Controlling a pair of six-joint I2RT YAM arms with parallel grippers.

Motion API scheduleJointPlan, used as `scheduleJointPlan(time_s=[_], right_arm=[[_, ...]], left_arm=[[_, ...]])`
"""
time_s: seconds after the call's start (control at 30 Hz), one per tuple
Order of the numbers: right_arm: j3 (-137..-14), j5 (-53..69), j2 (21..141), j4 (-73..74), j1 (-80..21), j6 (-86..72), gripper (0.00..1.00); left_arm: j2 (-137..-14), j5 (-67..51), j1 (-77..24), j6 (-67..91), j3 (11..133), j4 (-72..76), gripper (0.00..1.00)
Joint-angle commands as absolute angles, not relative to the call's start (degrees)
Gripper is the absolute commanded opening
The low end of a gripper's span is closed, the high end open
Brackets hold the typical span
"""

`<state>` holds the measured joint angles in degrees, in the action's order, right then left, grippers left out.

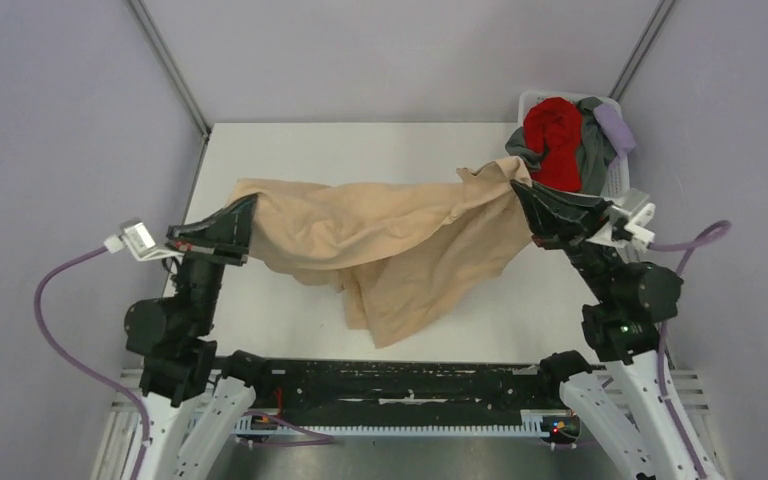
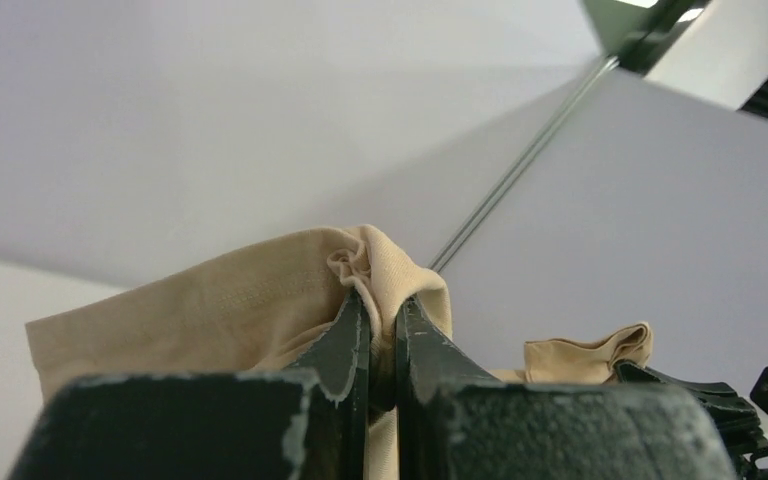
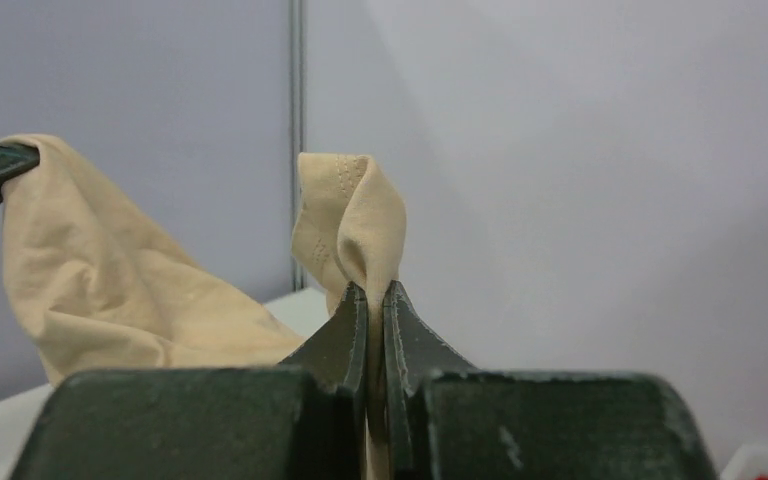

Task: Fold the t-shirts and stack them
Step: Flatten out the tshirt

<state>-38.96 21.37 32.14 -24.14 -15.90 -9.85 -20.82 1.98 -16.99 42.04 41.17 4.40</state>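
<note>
Tan t-shirt (image 1: 380, 240), creased, sagging, gripped by left hand (image 1: 252, 204) and right hand (image 1: 516, 187).

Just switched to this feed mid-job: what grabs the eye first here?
The tan t-shirt spans the middle of the table, one end clamped in the left pincer, the other in the right pincer, with its loose middle drooping toward the near edge. At the far right corner, a white basket holds a red t-shirt, with grey cloth and lavender cloth bunched beside it.
</note>
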Motion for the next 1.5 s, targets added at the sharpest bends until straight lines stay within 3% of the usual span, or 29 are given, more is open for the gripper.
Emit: scheduleJointPlan(time_s=[0.0,0.33,0.6,0.77,0.9,1.03,1.07,1.1,1.13,1.17,1.2,1.3,1.37,1.4,1.47], right_arm=[[-50.27,24.91,29.71,-22.71,-15.91,-7.66,0.0],[-69.64,24.01,28.73,-16.19,-15.93,-3.77,0.0],[-78.21,17.29,35.85,-14.1,-15.91,2.37,0.0],[-75.34,6.65,45.14,-14.98,-15.91,7.27,0.0],[-67.59,0.36,55.38,-20.45,-15.91,11.31,0.0],[-58.01,0.35,67.41,-29.91,-15.91,10.36,0.0],[-55.81,0.35,70.65,-32.56,-15.92,8.84,0.0],[-54.51,0.51,74.85,-34.23,-15.98,7.52,0.0],[-53.67,1.17,79.77,-35.91,-16.11,6.93,0.0],[-53.83,0.88,83.44,-36.83,-16.39,6.46,0.0],[-55.18,0.38,88.35,-36.57,-16.79,6.52,0.05],[-64.26,-7.4,98.61,-27.62,-18.54,8.26,0.39],[-68.5,-10.57,101.13,-23.15,-19.53,9.08,0.86],[-68.54,-10.97,101.13,-23.09,-19.9,9.74,0.98],[-67.36,-11.96,99.52,-23.85,-20.45,10.11,0.98]], left_arm=[[-17.42,1.36,-17.05,40.14,48.94,8.44,0.02],[-14.81,-2.61,-16.88,41.11,62.72,1.28,0.02],[-15.07,-2.77,-15.15,42.53,65.47,-2.94,0.02],[-19.32,2.64,-14.84,46.28,59.97,-8.45,0.03],[-25.05,11.12,-14.85,49.98,51.37,-14.66,0.14],[-36.17,18.72,-14.85,53.65,42.73,-17.81,0.18],[-39.39,20.09,-14.86,54.2,41.69,-18.14,0.29],[-43.52,21.52,-14.85,54.02,40.68,-17.69,0.47],[-47.25,23.05,-14.85,53.79,40.51,-17.14,0.79],[-51.72,25.06,-14.85,53.7,41.04,-17.29,0.98],[-56.07,26.33,-14.77,53.34,42.38,-17.69,1.0],[-66.47,27.13,-14.51,51.53,49.07,-21.57,1.0],[-70.19,26.36,-14.5,50.28,51.57,-22.49,1.0],[-71.28,26.13,-14.5,50.02,51.9,-22.41,1.0],[-72.47,25.65,-14.44,50.17,51.57,-21.9,1.0]])
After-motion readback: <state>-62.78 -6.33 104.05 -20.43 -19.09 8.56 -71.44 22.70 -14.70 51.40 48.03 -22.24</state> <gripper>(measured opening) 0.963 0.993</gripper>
